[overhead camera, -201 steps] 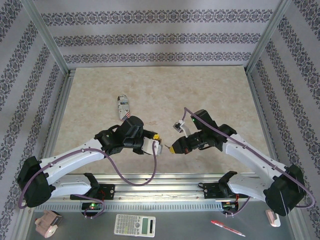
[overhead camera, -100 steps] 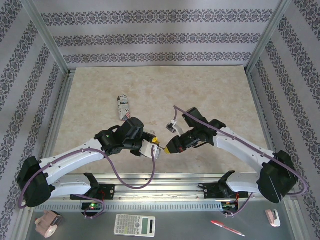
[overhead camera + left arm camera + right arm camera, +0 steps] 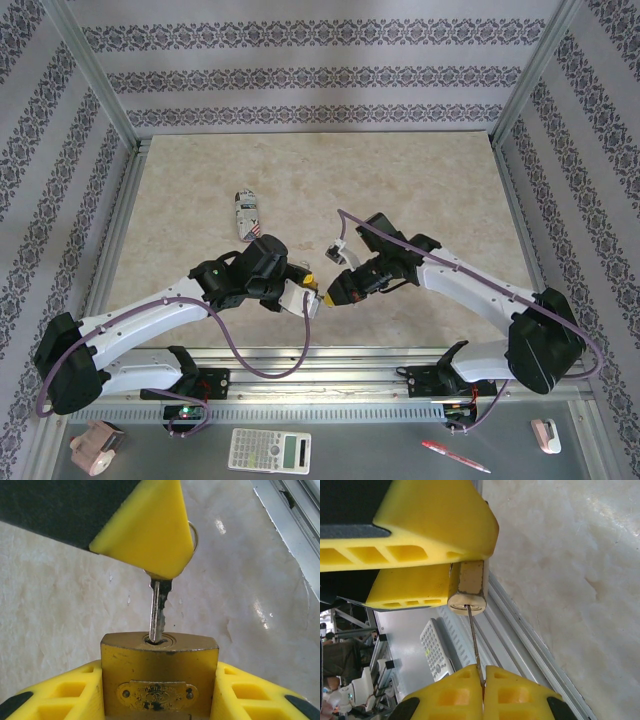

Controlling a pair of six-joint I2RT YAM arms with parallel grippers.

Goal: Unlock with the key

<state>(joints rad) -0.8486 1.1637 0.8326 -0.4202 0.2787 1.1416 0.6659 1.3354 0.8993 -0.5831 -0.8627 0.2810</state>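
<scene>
Key (image 3: 157, 611): blade tip seated in the keyway of the brass padlock (image 3: 159, 672), shank standing straight out of it. Its head is pinched between the closed fingers of the right gripper (image 3: 483, 682), with a ring (image 3: 194, 532) showing behind the head. Left gripper (image 3: 312, 294) clamps the padlock by its two sides, jaws partly apart, over the near part of the table (image 3: 420, 180). Oval plate (image 3: 156, 696) riveted on the padlock face carries embossed writing, too worn to read. Calculator (image 3: 269, 450) lies on the ledge below the arm bases, its key legends illegible.
</scene>
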